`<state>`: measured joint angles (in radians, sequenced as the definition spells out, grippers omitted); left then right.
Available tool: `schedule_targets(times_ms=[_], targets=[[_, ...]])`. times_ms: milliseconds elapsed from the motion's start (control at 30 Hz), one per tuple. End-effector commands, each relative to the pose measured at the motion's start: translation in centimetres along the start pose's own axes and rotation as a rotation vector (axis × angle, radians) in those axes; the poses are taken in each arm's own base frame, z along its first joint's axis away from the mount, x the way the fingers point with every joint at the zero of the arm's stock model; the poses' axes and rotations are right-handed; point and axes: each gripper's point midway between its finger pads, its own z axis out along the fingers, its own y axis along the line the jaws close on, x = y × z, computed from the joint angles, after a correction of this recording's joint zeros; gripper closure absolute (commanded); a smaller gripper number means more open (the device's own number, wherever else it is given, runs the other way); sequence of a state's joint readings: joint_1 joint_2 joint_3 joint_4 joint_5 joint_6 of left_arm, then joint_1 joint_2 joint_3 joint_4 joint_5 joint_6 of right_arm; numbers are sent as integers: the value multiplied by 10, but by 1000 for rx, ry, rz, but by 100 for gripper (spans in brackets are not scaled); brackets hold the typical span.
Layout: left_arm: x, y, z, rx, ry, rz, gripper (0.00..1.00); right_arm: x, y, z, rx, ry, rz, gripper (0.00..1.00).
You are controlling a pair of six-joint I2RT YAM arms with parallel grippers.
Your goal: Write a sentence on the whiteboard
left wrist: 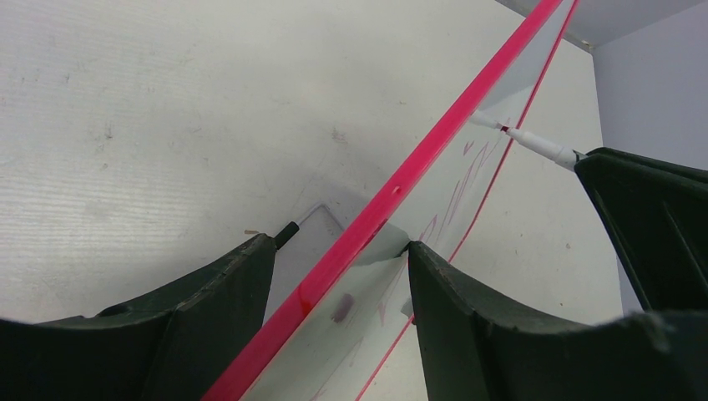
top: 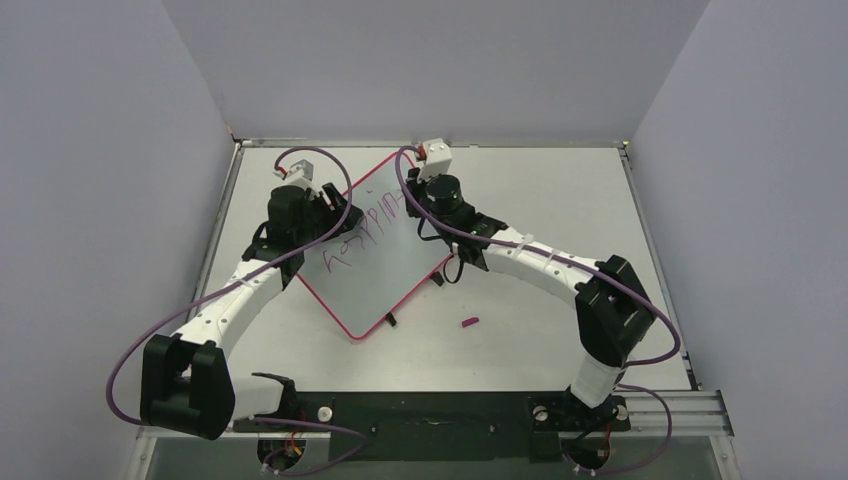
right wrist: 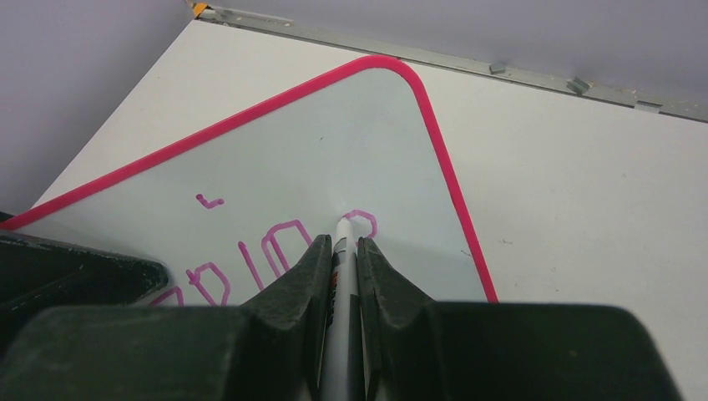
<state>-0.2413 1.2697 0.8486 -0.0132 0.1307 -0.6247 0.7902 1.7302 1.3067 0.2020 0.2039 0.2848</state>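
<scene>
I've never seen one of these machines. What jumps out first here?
Mid-table lies a pink-framed whiteboard, turned like a diamond. The right gripper pinches a marker, its tip on the board by the purple writing. The left gripper straddles the board's edge, and a small purple cap lies to the right of the board's near corner on the table.

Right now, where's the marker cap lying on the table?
In the top view, the small purple cap lies on the bare table, just right of the whiteboard's near corner, under the right arm's forearm span.

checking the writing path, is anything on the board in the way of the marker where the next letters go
Nothing visible. The marker in the right gripper touches the whiteboard at the sentence's last letter; the board beyond is bare up to its pink frame.
</scene>
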Motion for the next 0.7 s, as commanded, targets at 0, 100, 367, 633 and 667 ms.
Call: schedule_targets(times_ms=[0,100,367,633,667], targets=[[14,-5,3,39,16,90,54,8,17,-8,-57,7,14,100],[14,-6,3,41,16,91,53,15,17,-13,-56,16,11,100],[14,-6,3,41,15,91,54,30,5,-21,0,35,6,100],[13,-7,2,44,14,91,54,26,-21,-22,108,41,-33,100],[13,-7,2,44,13,91,54,22,-23,-21,115,35,-37,100]])
